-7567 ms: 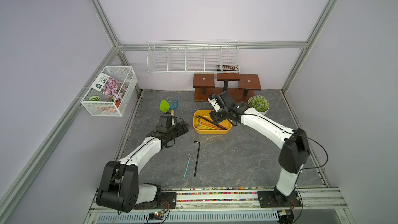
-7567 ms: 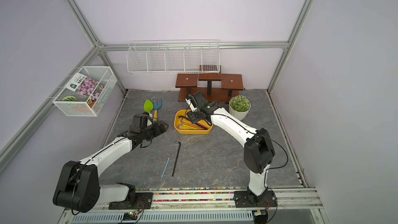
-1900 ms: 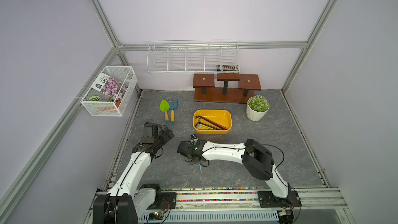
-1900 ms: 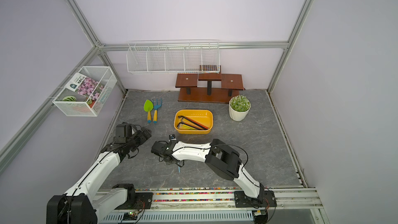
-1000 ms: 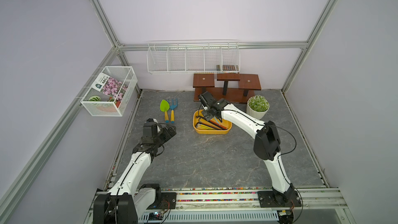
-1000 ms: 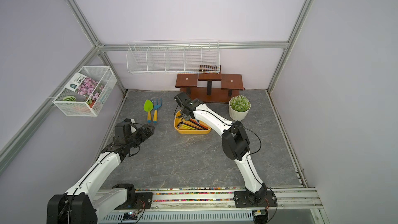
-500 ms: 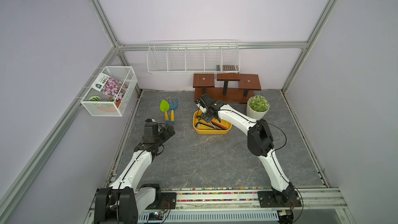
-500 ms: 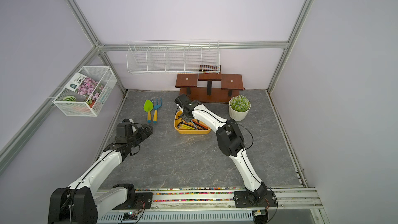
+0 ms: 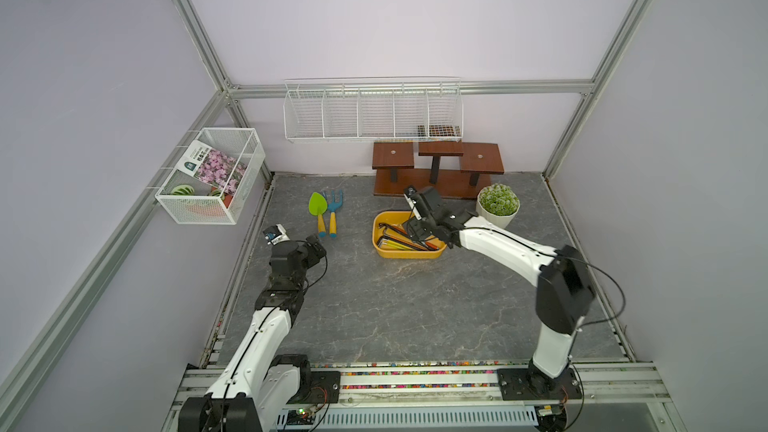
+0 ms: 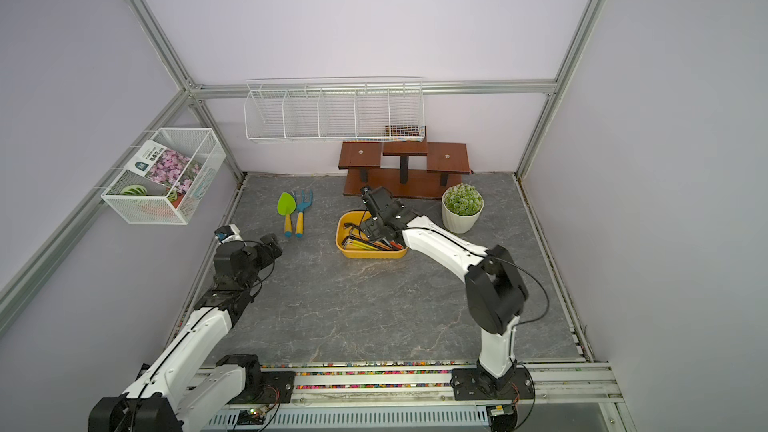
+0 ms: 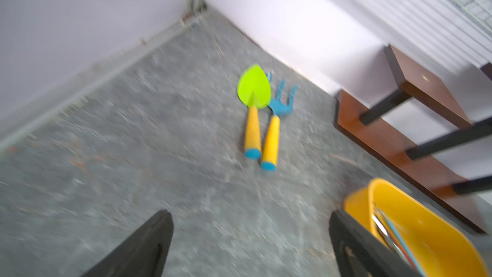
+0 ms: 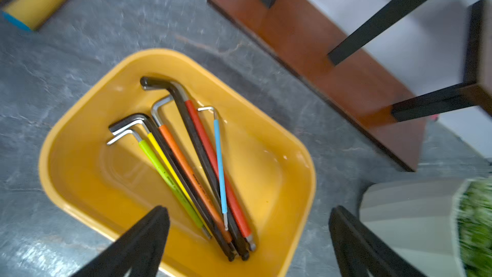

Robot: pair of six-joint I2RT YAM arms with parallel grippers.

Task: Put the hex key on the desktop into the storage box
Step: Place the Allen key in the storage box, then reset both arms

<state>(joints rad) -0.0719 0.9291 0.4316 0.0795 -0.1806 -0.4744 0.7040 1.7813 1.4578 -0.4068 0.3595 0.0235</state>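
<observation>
- The left gripper (image 9: 314,243) hovers over the left side of the table (image 9: 415,305). Its fingers (image 11: 149,243) are spread wide with nothing between them. Its wrist view is blurred.
- The right gripper (image 12: 249,210) hangs just above the storage box (image 12: 80,171). Its 2 black fingers (image 12: 143,238) are parted and grip nothing, and the white arm reaches in from the right front.
- The yellow storage box sits on the table behind its middle in both top views (image 9: 409,254) (image 10: 370,254).
- The hex keys (image 12: 186,177) lie inside it, long shafts bundled side by side. They wear green, yellow, orange and red sleeves, among plain black ones.
- A slim blue hex key (image 12: 219,161) rests on top of the bundle, slanting across the red sleeve, its bent end toward the box's far wall.
- Left of the box, well apart from it, a green trowel (image 9: 318,205) and a blue rake (image 9: 334,201) lie side by side, yellow handles pointing forward.
- Just right of the box stands a white pot with a green plant (image 9: 498,201).
- A brown wooden stand (image 9: 436,189) lines the back wall, under a long white wire basket (image 9: 374,118).
- A 2nd wire basket (image 9: 208,176) hangs on the left wall.
</observation>
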